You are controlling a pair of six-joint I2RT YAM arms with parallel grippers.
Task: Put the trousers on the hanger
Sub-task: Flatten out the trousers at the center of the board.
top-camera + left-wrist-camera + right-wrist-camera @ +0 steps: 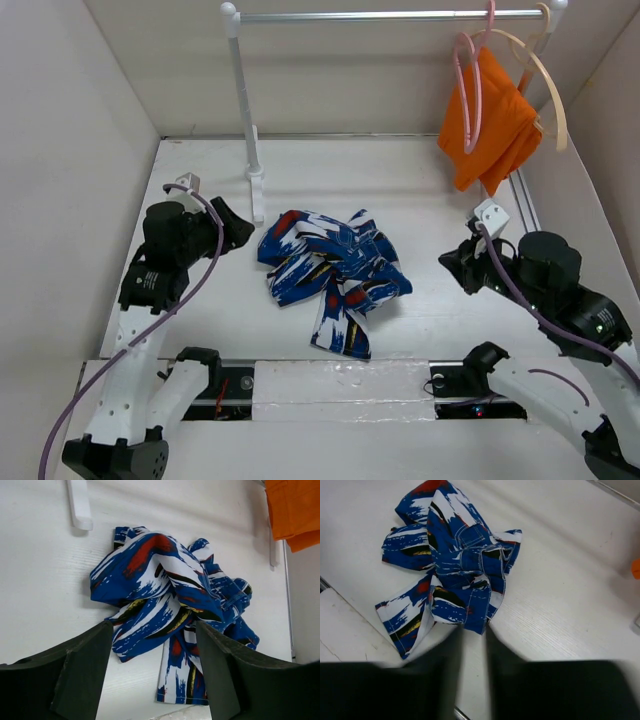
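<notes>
Build, both sides alike: left arm (130, 385) and right arm (545, 385) made of white lower links, with black motor housings at joints and bases. purple cable (195, 285) routed along each arm, looped past wrist. white camera bracket (188, 184) fitted at each wrist. left gripper (153, 625) fingers dark grey, blocky, flat-faced. right gripper (475, 630) fingers seen black, blurred.

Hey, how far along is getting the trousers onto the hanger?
Nothing looks done: the trousers lie crumpled on the table, and the pink hanger hangs on the rail. In hand: the left gripper and right gripper flank the heap, left jaws open, right nearly closed, both empty. Left: grasp the trousers, fetch the hanger, drape them over it.
</notes>
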